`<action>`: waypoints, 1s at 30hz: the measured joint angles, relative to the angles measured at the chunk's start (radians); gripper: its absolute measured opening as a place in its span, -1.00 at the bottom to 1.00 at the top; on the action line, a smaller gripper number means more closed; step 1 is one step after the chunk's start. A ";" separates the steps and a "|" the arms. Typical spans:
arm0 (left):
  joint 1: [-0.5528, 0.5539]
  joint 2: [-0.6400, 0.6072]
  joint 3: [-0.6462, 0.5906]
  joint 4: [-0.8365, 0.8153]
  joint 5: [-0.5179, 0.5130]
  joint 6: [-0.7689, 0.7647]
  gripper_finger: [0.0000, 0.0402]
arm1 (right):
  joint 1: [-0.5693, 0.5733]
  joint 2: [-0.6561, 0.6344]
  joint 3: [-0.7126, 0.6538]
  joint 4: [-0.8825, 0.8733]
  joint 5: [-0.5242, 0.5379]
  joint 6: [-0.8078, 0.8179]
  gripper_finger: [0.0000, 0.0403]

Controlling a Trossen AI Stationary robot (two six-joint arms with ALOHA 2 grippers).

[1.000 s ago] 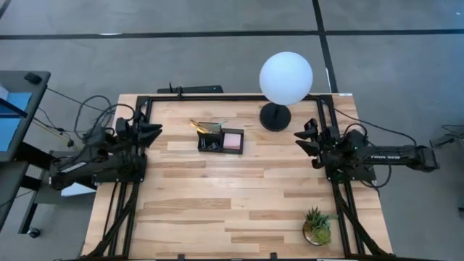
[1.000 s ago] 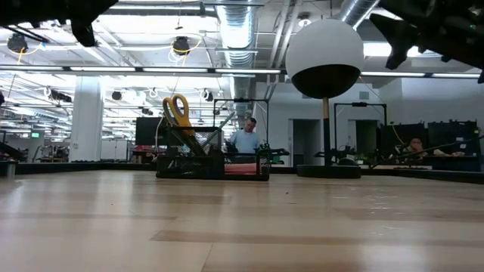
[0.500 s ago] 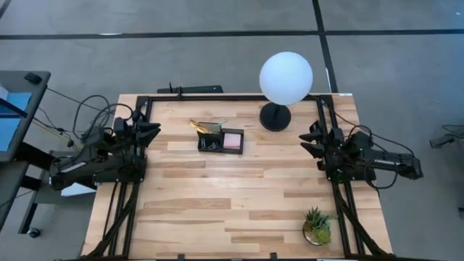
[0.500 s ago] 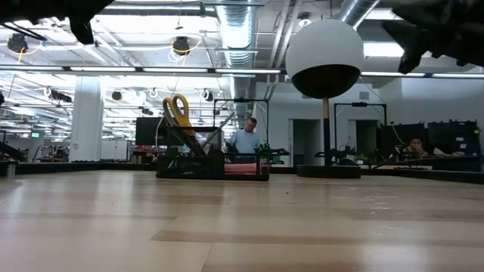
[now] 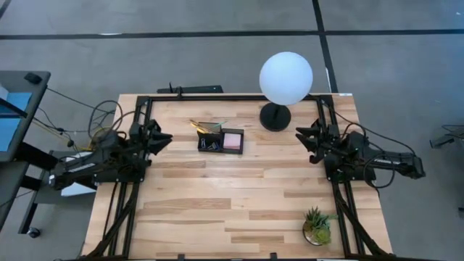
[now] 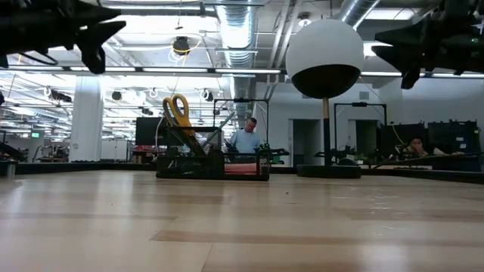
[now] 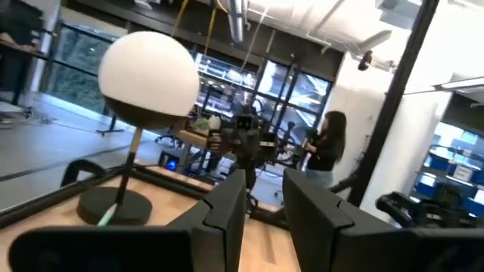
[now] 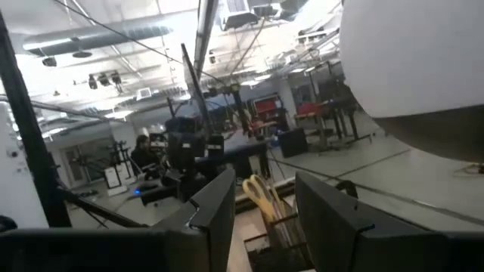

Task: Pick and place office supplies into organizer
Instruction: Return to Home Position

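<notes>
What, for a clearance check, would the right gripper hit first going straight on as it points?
Probably the yellow-handled scissors standing in the small black desk organizer, seen between the right gripper's open jaws; height is unclear, so it might pass above.

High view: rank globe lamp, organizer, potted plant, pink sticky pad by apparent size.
1. globe lamp, raised nearer the camera.
2. organizer and potted plant, too close to rank.
3. pink sticky pad.

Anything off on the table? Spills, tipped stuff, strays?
Nothing stands out. The organizer holds the scissors handles-up in its cup and the pink pad in a tray; lamp and plant stand upright; left gripper and right gripper hang open, empty.
</notes>
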 joint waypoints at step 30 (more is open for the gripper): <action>0.000 0.021 -0.006 -0.521 -0.093 -0.248 -0.58 | 0.000 0.000 0.000 -0.024 -0.003 0.000 -0.35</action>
